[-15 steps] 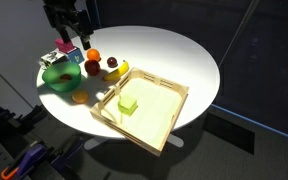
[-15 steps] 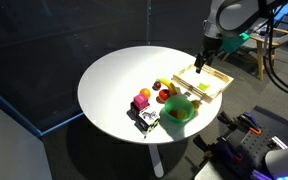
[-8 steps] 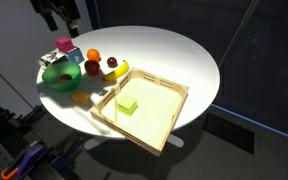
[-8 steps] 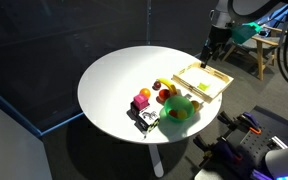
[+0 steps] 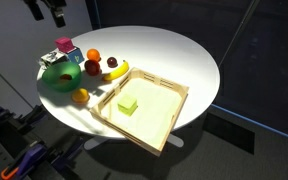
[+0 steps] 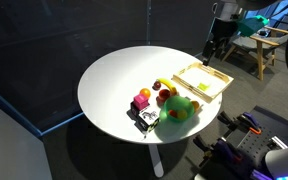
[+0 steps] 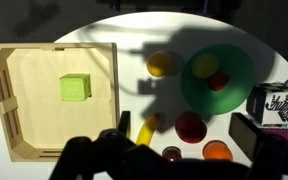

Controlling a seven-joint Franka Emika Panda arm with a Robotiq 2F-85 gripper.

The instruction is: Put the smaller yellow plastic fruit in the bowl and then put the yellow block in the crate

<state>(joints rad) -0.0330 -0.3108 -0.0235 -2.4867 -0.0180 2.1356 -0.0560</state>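
In both exterior views, set high and well back, looking down at a slant on the round table [image 5: 174, 50] from different sides, with the crate [image 5: 144, 112] at its near edge in an exterior view and the crate [image 6: 203, 82] at its right edge in an exterior view. From the wrist, straight down, closer in. Shared across all three: crate and bowl [image 7: 219, 75].

White round table [image 5: 174, 55] bears orange fruit [image 5: 80, 96], pink block [image 5: 63, 45], red apple [image 5: 92, 67].

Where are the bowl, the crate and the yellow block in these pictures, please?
bowl [image 7: 240, 68]: wrist view, on the bare green inner wall.
crate [image 7: 44, 120]: wrist view, on the bare wooden floor.
block [image 7: 74, 88]: wrist view, on its top face.
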